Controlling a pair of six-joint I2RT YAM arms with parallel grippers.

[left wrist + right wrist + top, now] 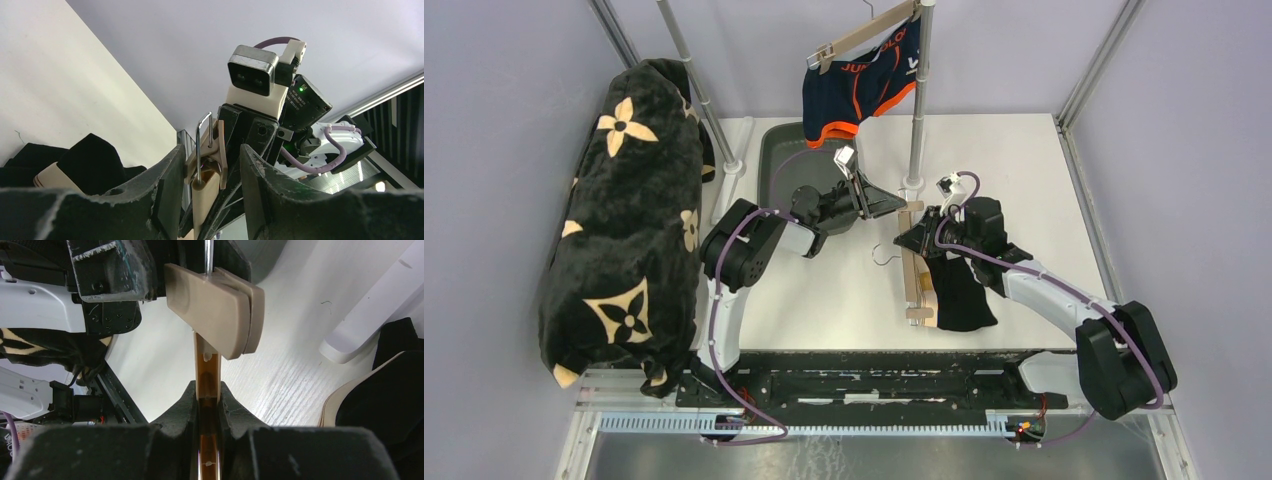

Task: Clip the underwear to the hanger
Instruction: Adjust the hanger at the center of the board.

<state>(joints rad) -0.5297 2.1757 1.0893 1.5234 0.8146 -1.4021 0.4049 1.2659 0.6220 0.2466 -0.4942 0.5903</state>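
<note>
A wooden hanger (912, 272) is held up above the white table, with black underwear (959, 292) draped beside its near end. My right gripper (906, 240) is shut on the hanger's bar (208, 365), which is pinched edge-on between its fingers (207, 386). The hanger's far clip (220, 150) stands between the fingers of my left gripper (211, 148). That gripper is open: its left pad is against the clip and a gap shows on the right. In the right wrist view the clip (215, 315) sits just ahead, and black underwear (390, 390) lies to the right.
A second hanger (854, 40) with navy and orange underwear (864, 85) hangs from the rack pole (917, 100) at the back. A black blanket with beige flowers (624, 220) fills the left side. A dark tray (786, 150) sits behind my left arm.
</note>
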